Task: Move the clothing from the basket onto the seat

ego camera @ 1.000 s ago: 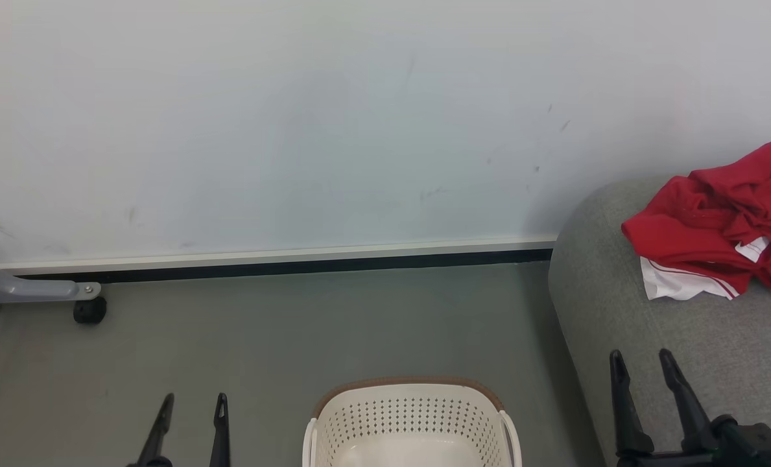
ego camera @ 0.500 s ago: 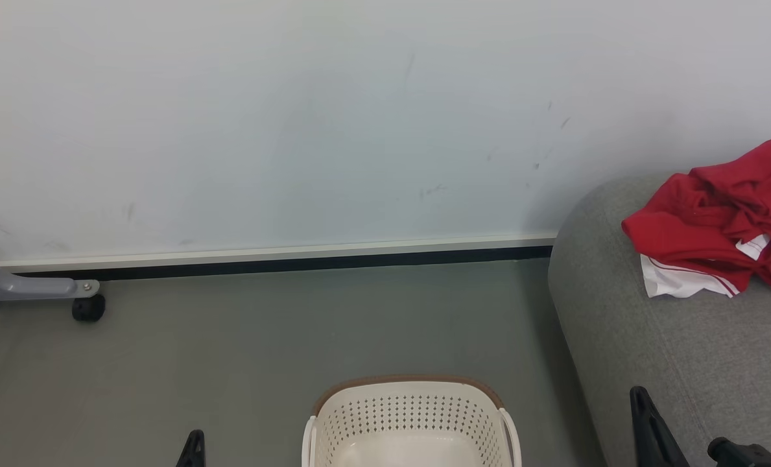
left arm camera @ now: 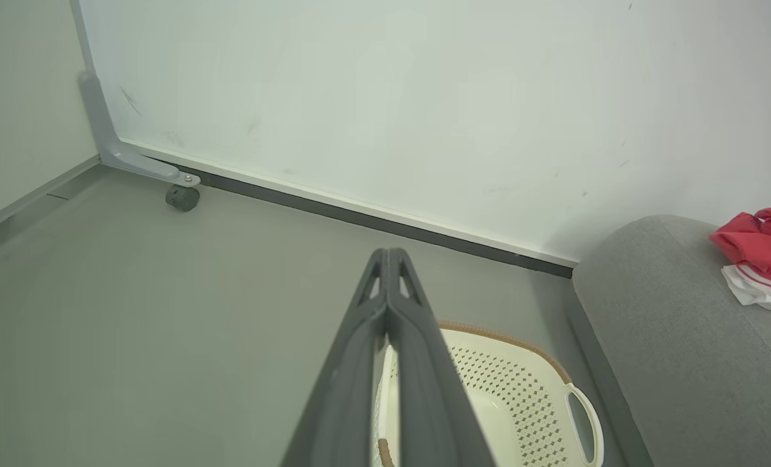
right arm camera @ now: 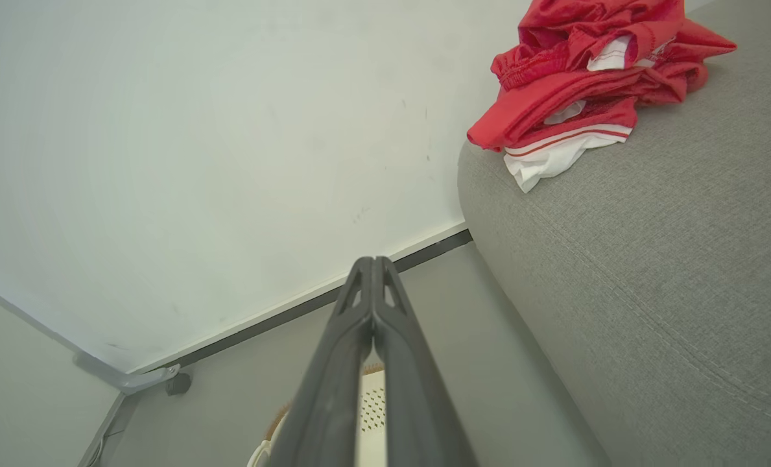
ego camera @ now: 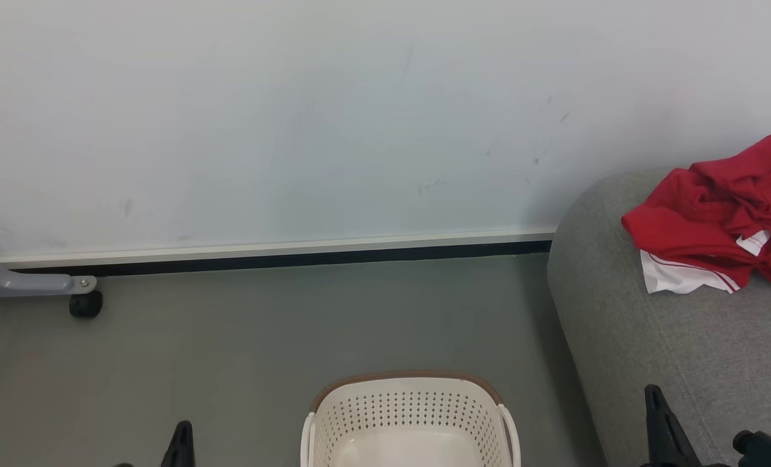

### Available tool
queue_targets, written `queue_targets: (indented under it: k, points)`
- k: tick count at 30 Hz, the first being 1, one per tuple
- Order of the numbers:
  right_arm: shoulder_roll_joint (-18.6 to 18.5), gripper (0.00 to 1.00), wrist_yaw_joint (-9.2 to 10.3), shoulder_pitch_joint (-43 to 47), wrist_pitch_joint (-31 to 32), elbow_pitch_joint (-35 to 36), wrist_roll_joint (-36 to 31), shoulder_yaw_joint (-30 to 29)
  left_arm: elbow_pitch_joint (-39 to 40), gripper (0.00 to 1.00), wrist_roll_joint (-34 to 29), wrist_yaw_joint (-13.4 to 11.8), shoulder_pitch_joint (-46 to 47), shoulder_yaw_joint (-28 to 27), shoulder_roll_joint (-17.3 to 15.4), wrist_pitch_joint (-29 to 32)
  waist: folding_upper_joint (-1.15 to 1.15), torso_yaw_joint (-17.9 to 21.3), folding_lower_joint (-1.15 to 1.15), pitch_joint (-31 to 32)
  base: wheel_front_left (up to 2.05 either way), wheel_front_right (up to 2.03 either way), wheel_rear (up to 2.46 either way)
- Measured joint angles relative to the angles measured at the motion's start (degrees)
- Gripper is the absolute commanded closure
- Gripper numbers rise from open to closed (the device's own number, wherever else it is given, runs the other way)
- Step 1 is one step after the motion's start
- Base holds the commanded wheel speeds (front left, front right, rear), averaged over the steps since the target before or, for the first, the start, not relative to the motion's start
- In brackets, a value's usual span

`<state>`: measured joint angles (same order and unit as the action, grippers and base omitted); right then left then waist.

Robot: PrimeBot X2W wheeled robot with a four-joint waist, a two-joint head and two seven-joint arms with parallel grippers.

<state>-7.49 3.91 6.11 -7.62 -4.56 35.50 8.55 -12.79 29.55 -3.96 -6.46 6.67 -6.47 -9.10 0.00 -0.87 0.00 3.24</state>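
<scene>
Head view: left tool and right tool have sunk lower; clothing heaped on seat, basket showing bare. Left wrist view: tool pressed together, empty. Right wrist view: likewise. Clothing likely soft, light, limp (pinch a raised fold).

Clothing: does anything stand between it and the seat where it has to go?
Nothing visible does. The clothing lies heaped directly on the seat. The basket on the floor beside it shows no fabric in the part in view. The left claw and the right claw are shut, holding nothing.
</scene>
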Motion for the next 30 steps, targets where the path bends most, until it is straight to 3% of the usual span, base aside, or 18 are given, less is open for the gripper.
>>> queue_targets:
  k: [30]
  points:
    - [2.0, 1.0, -4.13, -4.6, 5.6, -5.0, 22.3, -6.5, -1.6, 1.0, 24.7, 4.5, 4.1, -4.7, 1.5, 6.3, 0.0, 0.3, 0.0, -1.3, 0.0, 0.0, 0.0]
